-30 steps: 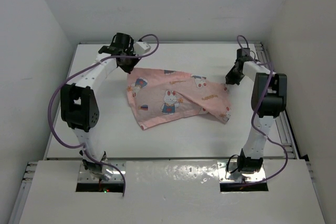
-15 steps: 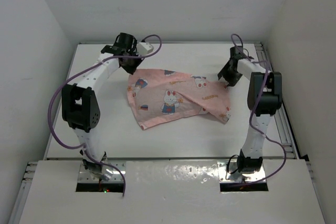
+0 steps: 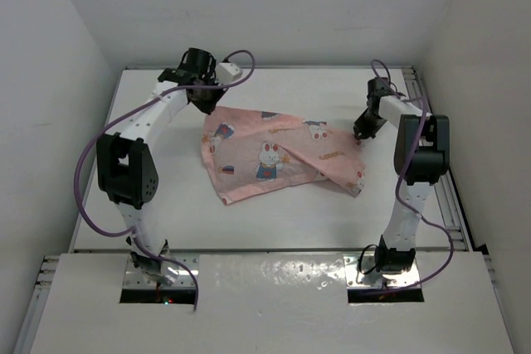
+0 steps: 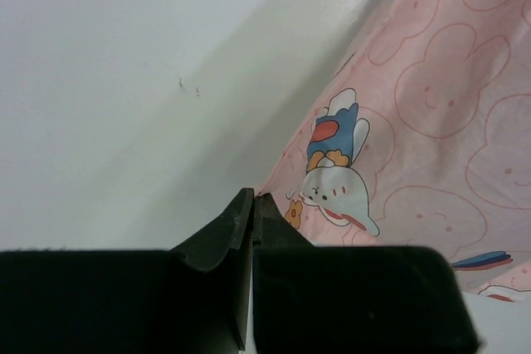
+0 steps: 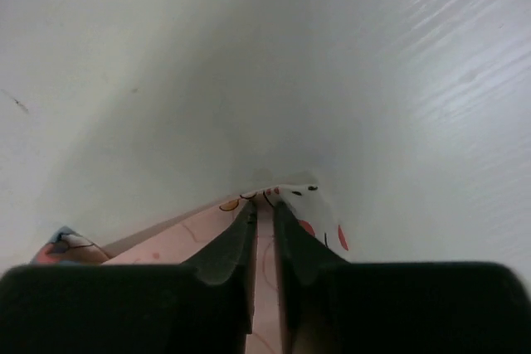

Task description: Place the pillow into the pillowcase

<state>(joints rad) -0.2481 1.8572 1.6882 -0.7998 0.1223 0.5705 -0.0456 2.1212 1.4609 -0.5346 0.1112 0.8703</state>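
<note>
Evidently this is the case-handling step. The thin pink bunny-printed fabric pillowcase point(image 3: 274, 155) lies rumpled on the white worktop point(image 3: 166, 205). The left pincer point(image 4: 254, 198) pinches its far left corner and the right pincer point(image 5: 264, 205) is slightly open at its far right edge. No pillow shows. Next, probably, both corners must lift evenly without the cloth slipping.

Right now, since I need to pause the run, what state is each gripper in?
Left gripper: closed on the pillowcase's edge.
Right gripper: slightly open at the pillowcase's corner.

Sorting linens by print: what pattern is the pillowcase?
Light pink pillowcase with white cartoon bunnies and blue patches, clearest in the top view.
</note>
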